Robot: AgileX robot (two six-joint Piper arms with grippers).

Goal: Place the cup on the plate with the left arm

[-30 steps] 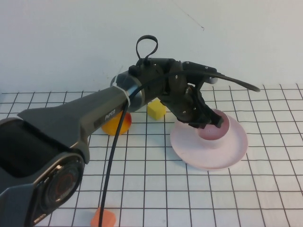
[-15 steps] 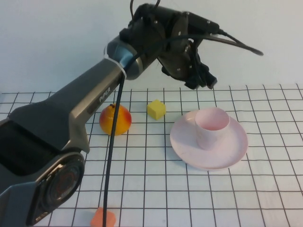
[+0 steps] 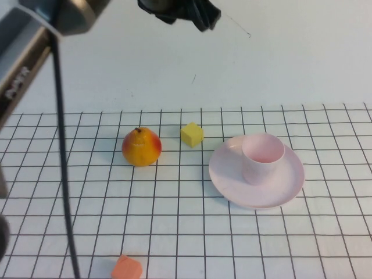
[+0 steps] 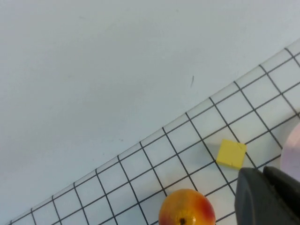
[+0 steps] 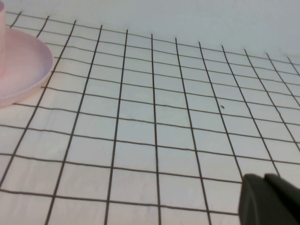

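Left claw (image 3: 200,14) shut, empty, high above desk (image 3: 174,232), mostly cut off at top of high view. Right claw (image 5: 272,199) low over bare grid beside plate (image 3: 288,186); only dark tip shows, shut and empty. Cup (image 3: 263,157) upright on plate, slightly off centre. Pear (image 3: 141,146), yellow cube (image 3: 192,134) near plate; orange block (image 3: 127,268) at front edge. Dangling cable (image 3: 64,174) clear of pear. Hidden: right arm, most of left.

On the table — one cup (image 3: 263,157), one plate (image 3: 290,185), one pear (image 3: 141,146), one yellow cube (image 3: 192,134), one orange block (image 3: 127,268).
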